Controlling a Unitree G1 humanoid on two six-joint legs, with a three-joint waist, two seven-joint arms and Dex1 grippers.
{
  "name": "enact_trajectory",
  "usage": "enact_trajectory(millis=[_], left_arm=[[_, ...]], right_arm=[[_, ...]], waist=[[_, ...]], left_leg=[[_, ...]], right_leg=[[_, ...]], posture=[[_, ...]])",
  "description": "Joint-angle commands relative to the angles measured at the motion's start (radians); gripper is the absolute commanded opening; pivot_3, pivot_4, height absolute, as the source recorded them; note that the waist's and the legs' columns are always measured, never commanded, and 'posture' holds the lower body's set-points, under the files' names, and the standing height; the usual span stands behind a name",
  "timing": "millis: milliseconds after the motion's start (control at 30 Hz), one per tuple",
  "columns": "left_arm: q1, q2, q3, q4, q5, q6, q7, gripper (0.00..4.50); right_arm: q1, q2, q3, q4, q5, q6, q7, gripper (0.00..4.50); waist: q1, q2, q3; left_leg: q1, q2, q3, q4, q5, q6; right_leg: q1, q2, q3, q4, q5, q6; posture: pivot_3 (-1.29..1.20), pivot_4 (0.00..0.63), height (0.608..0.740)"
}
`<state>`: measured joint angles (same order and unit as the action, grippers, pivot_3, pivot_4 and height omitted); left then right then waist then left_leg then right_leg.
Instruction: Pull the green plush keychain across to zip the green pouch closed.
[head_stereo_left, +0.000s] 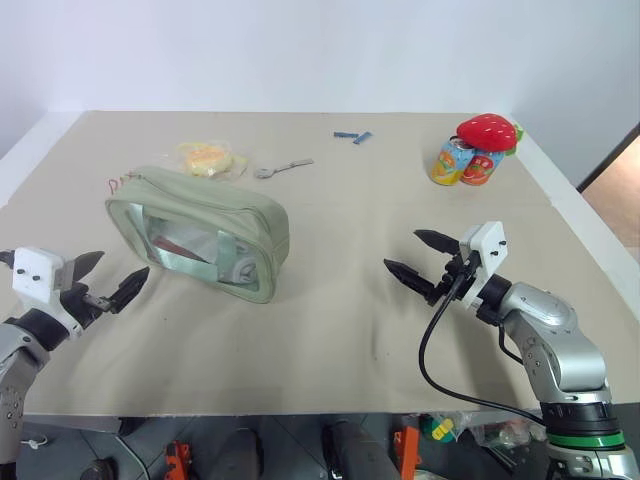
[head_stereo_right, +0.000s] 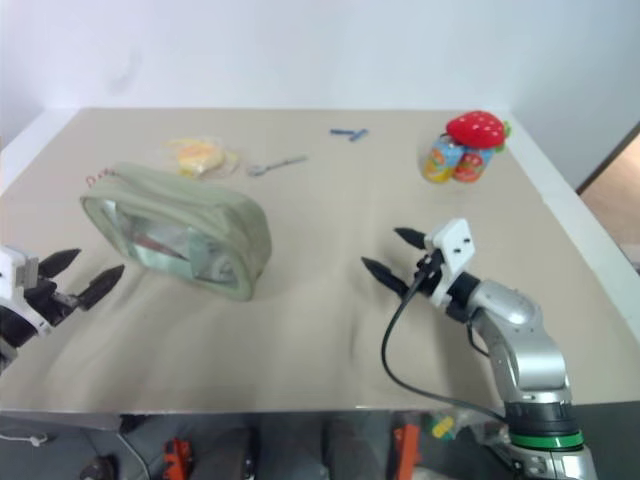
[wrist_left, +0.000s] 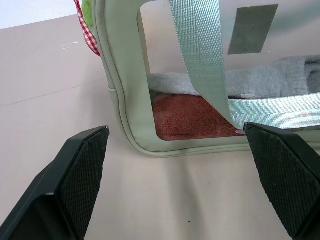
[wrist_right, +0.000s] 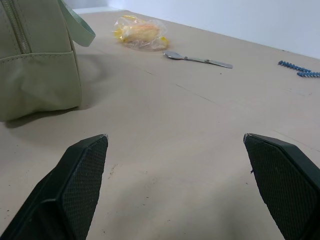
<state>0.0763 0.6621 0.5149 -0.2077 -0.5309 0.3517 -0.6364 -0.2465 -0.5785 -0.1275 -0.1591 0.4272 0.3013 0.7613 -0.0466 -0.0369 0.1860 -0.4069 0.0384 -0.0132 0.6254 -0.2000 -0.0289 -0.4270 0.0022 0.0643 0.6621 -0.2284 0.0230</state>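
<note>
The green pouch (head_stereo_left: 200, 235) lies on the table's left half, its clear window with pale straps facing me and grey and reddish cloth inside. At its far left corner a bit of the green plush keychain (wrist_left: 88, 10) with a red checked piece shows, and its thin red cord (head_stereo_left: 118, 182) lies on the table. My left gripper (head_stereo_left: 122, 265) hovers open just left of the pouch's near corner, pointing at the window. Well to the right of the pouch, my right gripper (head_stereo_left: 402, 251) is open and empty, pointing toward the pouch's end (wrist_right: 35, 75).
Behind the pouch lie a yellow crinkly packet (head_stereo_left: 208, 158) and a spoon (head_stereo_left: 283, 167). Small blue pieces (head_stereo_left: 352, 136) sit at the back. A red strawberry plush (head_stereo_left: 488, 130) rests on colourful cans (head_stereo_left: 462, 163) at the back right. Bare tabletop separates the grippers.
</note>
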Motion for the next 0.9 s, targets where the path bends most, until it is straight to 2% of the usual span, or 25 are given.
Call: enact_trajectory(millis=[33, 233, 633, 767, 900], left_arm=[[-0.005, -0.011, 0.026, -0.058, -0.042, 0.011, 0.012, 4.47], [0.015, 0.008, 0.054, -0.139, -0.177, 0.077, -0.060, 4.47], [0.041, 0.040, 0.074, -0.177, -0.224, 0.120, -0.084, 4.47], [0.020, 0.054, 0.062, -0.228, -0.285, 0.164, -0.088, 4.47], [-0.007, 0.091, 0.027, -0.265, -0.319, 0.212, -0.110, 4.47]], right_arm=[[-0.020, -0.008, -0.023, -0.011, 0.006, -0.020, 0.007, 4.50], [-0.040, -0.004, -0.015, -0.007, 0.035, 0.009, 0.026, 4.50], [-0.071, -0.011, -0.005, 0.002, 0.043, 0.035, 0.074, 4.50], [-0.098, -0.020, 0.009, 0.017, 0.055, 0.046, 0.115, 4.50], [-0.223, 0.002, 0.059, 0.093, 0.078, 0.076, 0.199, 4.50]], waist=[[0.000, 0.000, 0.000], [-0.001, 0.000, 0.000], [-0.001, 0.000, 0.000], [-0.001, 0.000, 0.000], [-0.003, 0.000, 0.000]], left_leg=[[0.000, 0.000, 0.000, 0.000, 0.000, 0.000], [0.000, 0.000, 0.002, 0.000, 0.000, 0.000], [0.001, 0.002, 0.003, 0.001, 0.000, 0.000], [0.001, 0.002, 0.003, 0.001, 0.000, 0.000], [0.002, 0.005, 0.005, 0.002, 0.000, 0.000]], right_leg=[[0.000, 0.000, 0.000, 0.000, 0.000, 0.000], [0.000, 0.000, 0.001, 0.000, 0.000, 0.001], [0.000, 0.002, 0.003, 0.000, 0.001, 0.000], [0.000, 0.003, 0.004, 0.000, 0.001, 0.001], [0.000, 0.005, 0.005, 0.000, 0.002, 0.000]], posture=[[0.00, 0.150, 0.740], [0.00, 0.150, 0.740], [0.00, 0.150, 0.740], [0.00, 0.150, 0.740], [0.00, 0.150, 0.740]])
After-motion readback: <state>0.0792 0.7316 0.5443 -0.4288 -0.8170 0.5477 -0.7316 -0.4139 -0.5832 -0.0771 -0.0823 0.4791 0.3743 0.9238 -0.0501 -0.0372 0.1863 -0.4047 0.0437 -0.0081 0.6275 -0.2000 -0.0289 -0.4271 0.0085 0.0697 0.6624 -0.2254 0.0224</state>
